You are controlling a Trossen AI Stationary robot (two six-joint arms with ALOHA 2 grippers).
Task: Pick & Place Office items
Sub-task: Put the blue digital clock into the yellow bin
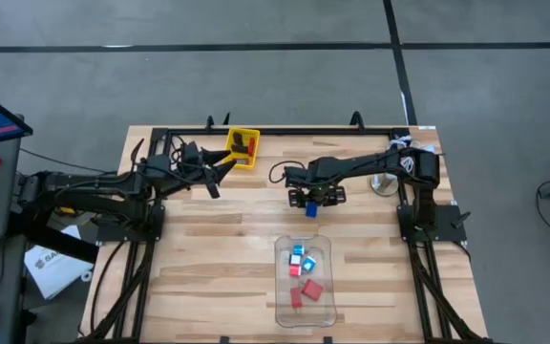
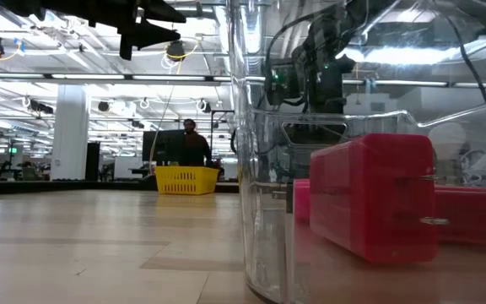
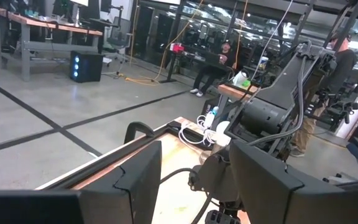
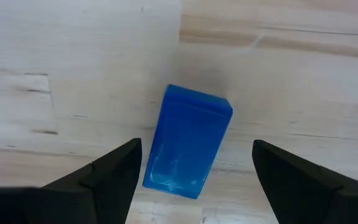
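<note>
A blue block (image 4: 187, 142) lies flat on the wooden table (image 1: 208, 287), right of centre. My right gripper (image 4: 196, 152) points down over this blue block (image 1: 310, 208). It is open, with one finger on either side of the block and a gap to each. My left gripper (image 1: 222, 170) is held level above the table beside the yellow tray (image 1: 243, 148). In the left wrist view it (image 3: 194, 180) is open with nothing between its fingers. Several red, blue and white-and-cyan pieces lie in the clear bin (image 1: 280, 287) near the front.
The yellow tray at the far edge holds a few dark and red pieces. A white round object (image 1: 385, 183) stands by the right arm's base. In the low view the clear bin's wall (image 2: 260, 169) fills the foreground, with a red block (image 2: 374, 198) inside it.
</note>
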